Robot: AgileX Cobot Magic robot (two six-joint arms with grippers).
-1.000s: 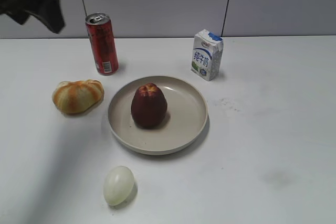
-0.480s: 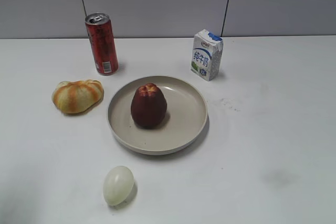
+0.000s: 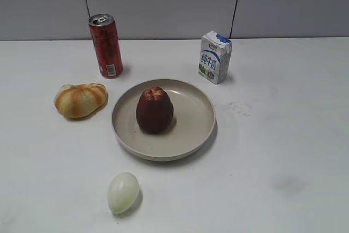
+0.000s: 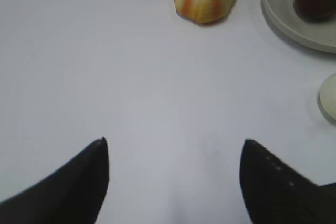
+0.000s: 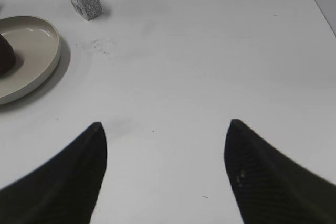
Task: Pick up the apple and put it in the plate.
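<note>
— How did the plate [image 3: 199, 129] look?
— Matt beige, smooth like ceramic or plastic. The apple [image 3: 155, 109] had a dull, waxy maroon skin.
— And the counter [image 3: 283, 135]?
— White and smooth, with faint grey scuffs. The can [image 3: 106, 46] was glossy metal, the milk carton [image 3: 215, 57] printed paperboard.
— The fingers [image 4: 273, 182]?
— Matt black, like plastic. The egg [image 3: 122, 192] showed a soft sheen; the bread roll [image 3: 80, 100] looked matt.

Milk carton [image 3: 215, 57] with blue Chinese characters 纯牛奶, red can [image 3: 106, 45] print too small to read
</note>
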